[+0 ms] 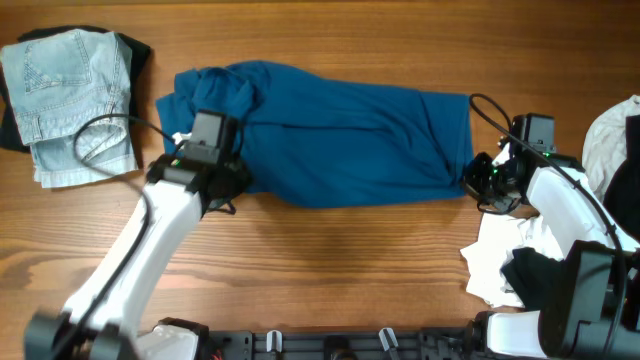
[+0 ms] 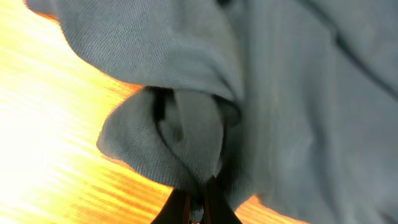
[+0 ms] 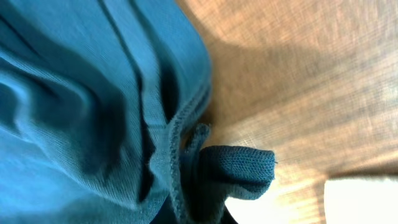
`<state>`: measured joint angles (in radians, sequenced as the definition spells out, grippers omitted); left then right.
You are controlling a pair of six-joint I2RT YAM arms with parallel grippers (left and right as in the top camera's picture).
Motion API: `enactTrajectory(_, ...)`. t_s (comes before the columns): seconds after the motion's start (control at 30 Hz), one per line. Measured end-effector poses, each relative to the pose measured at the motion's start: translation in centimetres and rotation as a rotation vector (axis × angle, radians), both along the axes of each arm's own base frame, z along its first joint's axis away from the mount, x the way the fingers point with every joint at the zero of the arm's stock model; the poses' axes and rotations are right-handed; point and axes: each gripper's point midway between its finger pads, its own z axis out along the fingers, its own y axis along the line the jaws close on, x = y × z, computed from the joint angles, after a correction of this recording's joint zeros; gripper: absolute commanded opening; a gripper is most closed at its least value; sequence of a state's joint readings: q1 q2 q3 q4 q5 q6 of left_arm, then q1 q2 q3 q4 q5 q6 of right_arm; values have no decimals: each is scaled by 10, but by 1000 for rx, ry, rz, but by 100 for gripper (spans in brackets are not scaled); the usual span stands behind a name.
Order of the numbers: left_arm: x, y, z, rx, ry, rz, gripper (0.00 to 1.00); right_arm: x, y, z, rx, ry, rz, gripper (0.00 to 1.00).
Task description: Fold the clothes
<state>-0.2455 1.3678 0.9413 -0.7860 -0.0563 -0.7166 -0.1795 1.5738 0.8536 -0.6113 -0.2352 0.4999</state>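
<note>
Two-handed, held dark blue shirt [image 1: 340, 140] stretched across middle of table [image 1: 330, 250]: pinched its bunched left end in left gripper [image 2: 196, 205], nipped its right hem in right gripper [image 1: 472, 182]. Had pale denim [image 1: 70, 100] at far left, white pieces [image 1: 500, 260] at far right.

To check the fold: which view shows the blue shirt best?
Overhead: the whole blue shirt lies in view. The left wrist shows only a bunched fold, the right wrist only a hemmed edge.

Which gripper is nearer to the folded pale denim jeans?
Left. The left gripper holds the blue shirt at the end beside the jeans; the right gripper holds its far end.
</note>
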Motion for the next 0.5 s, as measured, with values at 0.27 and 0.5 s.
enactTrajectory(0.27, -38, 14, 56, -5, -114, 11, 4, 5, -1, 2, -4, -22, 0, 4)
enactTrajectory(0.5, -57, 19, 57, 6, -75, 10, 4, 5, -3, 18, -21, -63, -3, 5)
